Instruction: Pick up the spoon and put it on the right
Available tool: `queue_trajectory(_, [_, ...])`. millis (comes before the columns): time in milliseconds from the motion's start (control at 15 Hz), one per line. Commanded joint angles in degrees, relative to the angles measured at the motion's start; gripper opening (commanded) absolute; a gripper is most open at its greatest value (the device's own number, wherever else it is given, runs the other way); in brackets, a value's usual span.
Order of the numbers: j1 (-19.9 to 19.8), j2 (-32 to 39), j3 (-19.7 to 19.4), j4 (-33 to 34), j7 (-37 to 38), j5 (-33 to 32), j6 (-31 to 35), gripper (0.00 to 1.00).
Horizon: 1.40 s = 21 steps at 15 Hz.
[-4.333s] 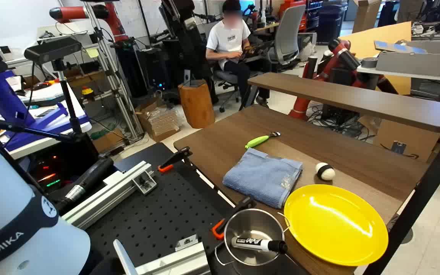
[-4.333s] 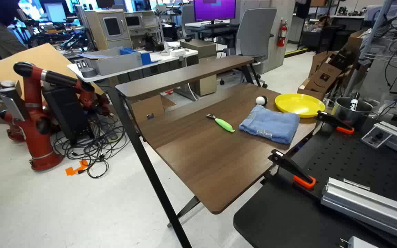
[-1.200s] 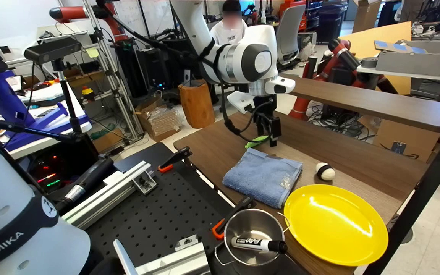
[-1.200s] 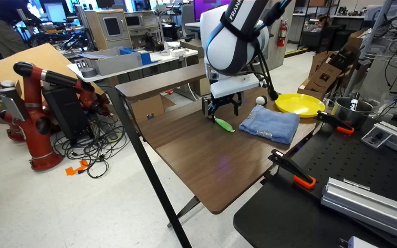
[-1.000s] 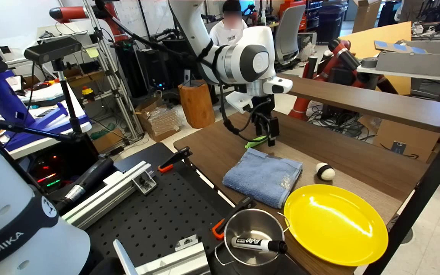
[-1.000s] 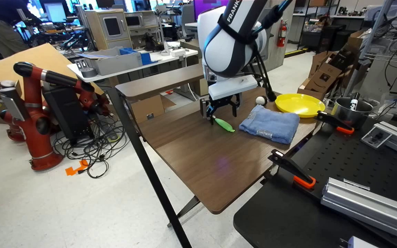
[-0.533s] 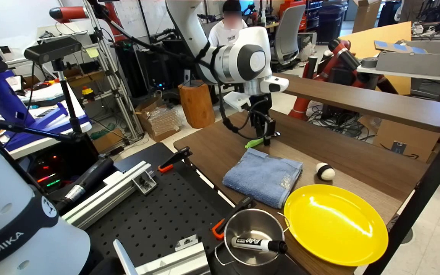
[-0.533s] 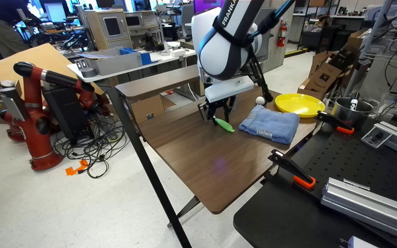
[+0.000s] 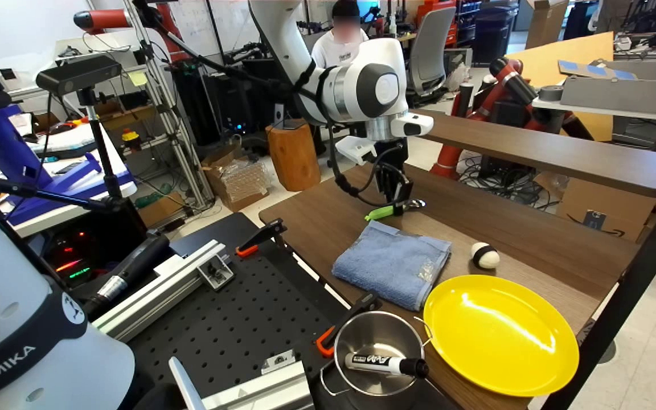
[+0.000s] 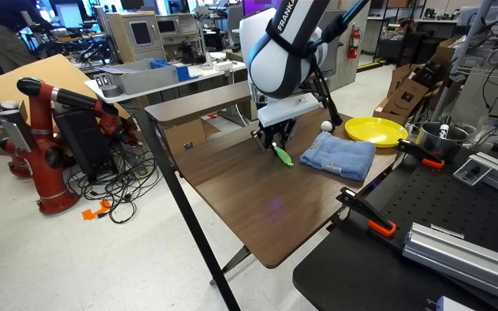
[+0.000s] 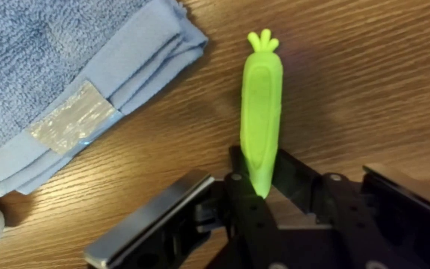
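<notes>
Nearest, in an exterior view, stands a steel pot (image 9: pixel 370 330) with a marker (image 9: pixel 382 364) leaning in it. Just beyond and to the right, a yellow plate (image 9: pixel 499 336) rests on the wood-grain table (image 9: pixel 316 213). Left of the plate and slightly farther lies a folded blue cloth (image 9: pixel 393 262); a white ball (image 9: pixel 484 256) with a black band sits at the plate's far side.

Past the cloth is the spoon (image 11: pixel 261 108), held by the gripper (image 11: pixel 259 162). In the wrist view the fingers (image 11: pixel 293 177) bear on both sides of its green handle at the tapered end, close to the neck. Governing relation: the spoon passes between the fingers, its long axis running, in an exterior view, from the handle tip at near left to the metal bowl (image 9: pixel 417 203) at far right. It still touches the table, not yet lifted.

Assessment: grasp apparently made, placement outstanding. Plate and ball lie right of the spoon in both exterior views, so the carry should go that way. The hold is off-centre; the long free handle may droop or swing, and the cloth beside it calls for a lift first.

Farther still: a raised shelf (image 9: pixel 533 151), then a seated person (image 9: pixel 339 52).
</notes>
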Motion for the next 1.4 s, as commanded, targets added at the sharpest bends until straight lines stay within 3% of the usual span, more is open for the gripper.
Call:
queue_trajectory(0, [0.57, 0.46, -0.71, 1.19, -0.93, 0.07, -1.22, 0.06])
queue_trajectory(333, [-3.35, -3.33, 2.24, -0.34, -3.44, 4.79, -1.38, 0.06])
queue_trajectory(867, [-12.26, -8.69, 8.18, 2.03, -3.93, 23.95, -8.67, 0.06])
queue_trajectory(1333, [-16.92, -7.94, 7.02, 5.59, -1.81, 32.79, -10.79, 0.06])
